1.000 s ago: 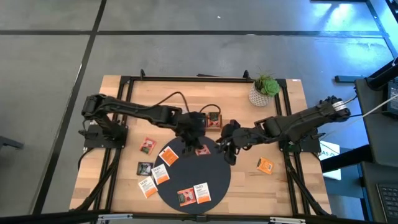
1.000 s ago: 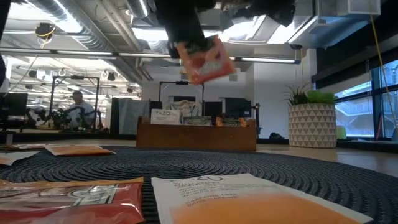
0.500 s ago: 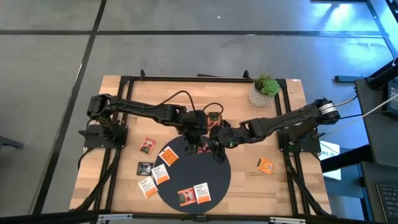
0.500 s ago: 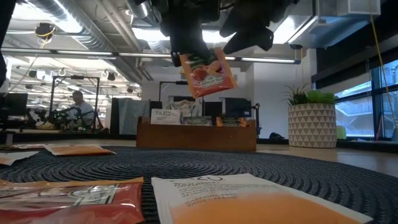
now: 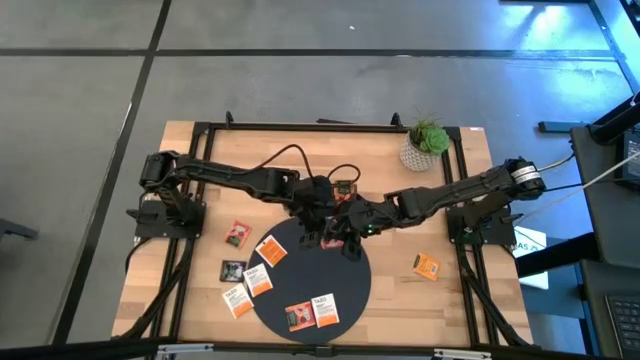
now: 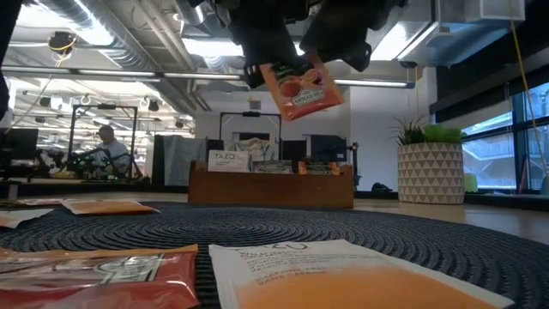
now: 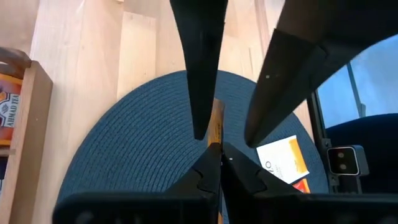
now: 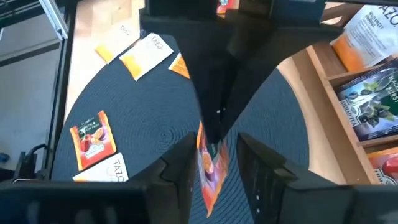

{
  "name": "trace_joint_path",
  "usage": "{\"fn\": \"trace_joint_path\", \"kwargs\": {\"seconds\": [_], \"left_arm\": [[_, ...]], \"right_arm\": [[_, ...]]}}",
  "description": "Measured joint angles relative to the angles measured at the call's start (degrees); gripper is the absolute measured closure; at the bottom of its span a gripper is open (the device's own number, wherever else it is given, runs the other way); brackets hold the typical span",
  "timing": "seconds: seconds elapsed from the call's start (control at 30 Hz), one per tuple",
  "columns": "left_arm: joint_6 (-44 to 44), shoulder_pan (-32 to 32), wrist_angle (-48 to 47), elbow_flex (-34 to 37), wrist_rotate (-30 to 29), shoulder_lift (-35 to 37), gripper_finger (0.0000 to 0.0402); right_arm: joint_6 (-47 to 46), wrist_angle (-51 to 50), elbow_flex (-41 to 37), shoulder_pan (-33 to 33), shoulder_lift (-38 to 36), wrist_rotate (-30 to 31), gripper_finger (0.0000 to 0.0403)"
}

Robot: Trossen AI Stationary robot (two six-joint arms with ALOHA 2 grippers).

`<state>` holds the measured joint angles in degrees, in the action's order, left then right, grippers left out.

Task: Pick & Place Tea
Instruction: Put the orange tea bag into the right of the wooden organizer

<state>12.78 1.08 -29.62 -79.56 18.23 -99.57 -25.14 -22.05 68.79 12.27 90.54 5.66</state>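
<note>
A red tea sachet (image 6: 302, 87) hangs above the far part of the dark round mat (image 5: 330, 285), with my left gripper (image 7: 219, 157) shut on it. My right gripper (image 8: 214, 148) has come in from the table's right. It is open, one finger on either side of the sachet's upper right part; whether a finger touches it, I cannot tell. Several more tea sachets lie flat on the mat (image 5: 312, 312) and on the wood to its left (image 5: 237, 234). My left gripper pinches the sachet's upper edge (image 6: 273, 72) between its two shut fingers, which slant down from the table's left. In the left wrist view the sachet shows edge-on (image 7: 216, 127) between the fingertips. It hangs tilted below them, clear of the mat.
The wooden tray (image 6: 270, 184) with boxed tea stands at the far side, just behind both grippers. A potted plant (image 5: 424, 148) sits at the far right. One orange sachet (image 5: 427, 265) lies on the wood right of the mat.
My right gripper has moved toward the table's left and down, up to the hanging sachet, and now stands around it. The sachet has stayed in my left gripper and has tipped a little.
</note>
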Motion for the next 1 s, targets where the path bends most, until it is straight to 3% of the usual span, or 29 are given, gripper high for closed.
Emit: {"fn": "trace_joint_path", "kwargs": {"seconds": [0.4,0.8,1.0], "left_arm": [[0.0,0.0,0.7,0.1,0.2,0.0,0.0393],[0.0,-0.2,1.2,0.1,0.1,0.0,0.0391],[-3.8,-0.9,-3.7,0.1,-0.1,2.3,0.0355]], "right_arm": [[-0.3,-0.4,0.0,-0.3,-0.1,-2.7,0.0392],[-2.9,-2.7,0.0,-0.4,-0.1,-2.8,0.0399],[-3.1,-5.9,-0.1,-0.4,-1.0,-1.2,0.0399]]}}
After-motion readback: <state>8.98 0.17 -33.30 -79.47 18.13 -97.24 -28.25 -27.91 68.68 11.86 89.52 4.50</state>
